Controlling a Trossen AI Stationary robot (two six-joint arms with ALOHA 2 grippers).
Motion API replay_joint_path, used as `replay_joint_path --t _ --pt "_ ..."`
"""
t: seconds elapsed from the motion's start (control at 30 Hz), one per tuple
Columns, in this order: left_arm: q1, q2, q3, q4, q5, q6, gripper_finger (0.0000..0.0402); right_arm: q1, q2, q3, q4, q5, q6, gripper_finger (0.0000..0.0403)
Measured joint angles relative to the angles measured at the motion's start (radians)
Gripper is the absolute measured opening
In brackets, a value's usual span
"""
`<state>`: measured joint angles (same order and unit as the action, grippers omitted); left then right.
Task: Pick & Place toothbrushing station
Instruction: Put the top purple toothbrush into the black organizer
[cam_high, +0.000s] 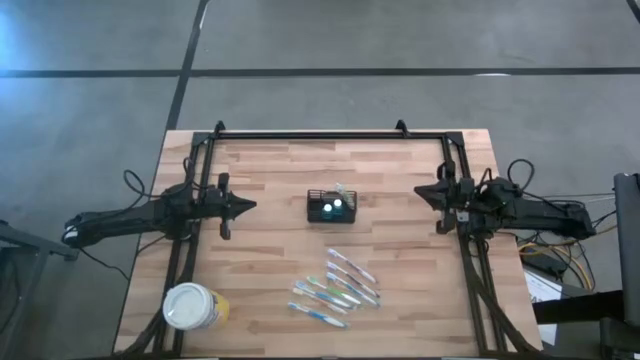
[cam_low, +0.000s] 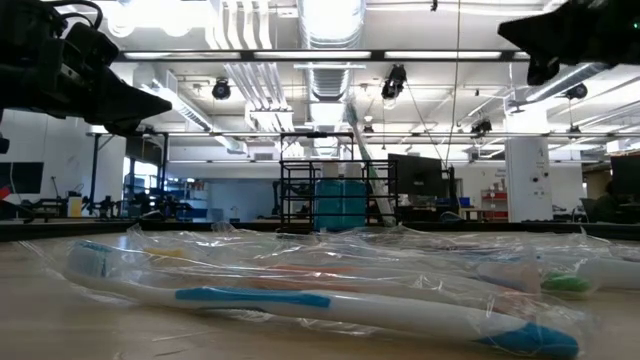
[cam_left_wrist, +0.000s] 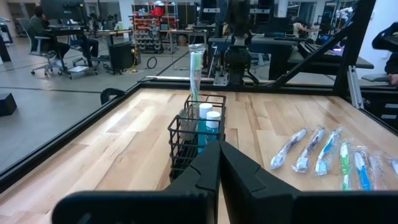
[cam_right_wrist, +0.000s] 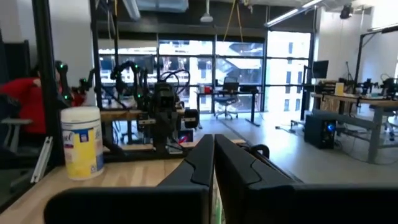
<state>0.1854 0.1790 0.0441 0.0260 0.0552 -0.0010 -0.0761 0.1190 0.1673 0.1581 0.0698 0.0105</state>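
Note:
The black wire-mesh basket stands on its base at the table's middle, holding two white-capped blue bottles and one wrapped toothbrush upright; it also shows in the left wrist view and far off in the low view. Several wrapped toothbrushes lie flat on the table nearer the front, close up in the low view. My left gripper is shut and empty, left of the basket, pointing at it. My right gripper is shut and empty, right of the basket.
A round white-lidded yellowish tub stands at the front left corner; it shows in the right wrist view. A black metal frame runs along the table's far and side edges. People sit in the room beyond.

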Motion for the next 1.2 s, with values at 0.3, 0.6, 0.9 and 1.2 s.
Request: replay_joint_path --t 0.3,0.6,0.9,1.2 --pt "0.000 0.000 0.000 -0.002 0.000 -0.002 0.0014 0.000 -0.115 -0.116 -0.017 0.001 0.037 0.0008" --pt "0.000 0.001 0.000 -0.004 0.000 -0.003 0.0014 0.000 -0.096 -0.145 -0.025 0.004 0.074 0.0008" --pt "0.000 0.001 0.000 -0.002 0.000 -0.003 0.0014 0.091 0.184 0.018 -0.129 -0.011 0.164 0.0008" --pt "0.000 0.001 0.000 0.001 0.000 -0.027 0.0014 0.240 0.804 0.425 -0.459 0.035 0.345 0.0008"
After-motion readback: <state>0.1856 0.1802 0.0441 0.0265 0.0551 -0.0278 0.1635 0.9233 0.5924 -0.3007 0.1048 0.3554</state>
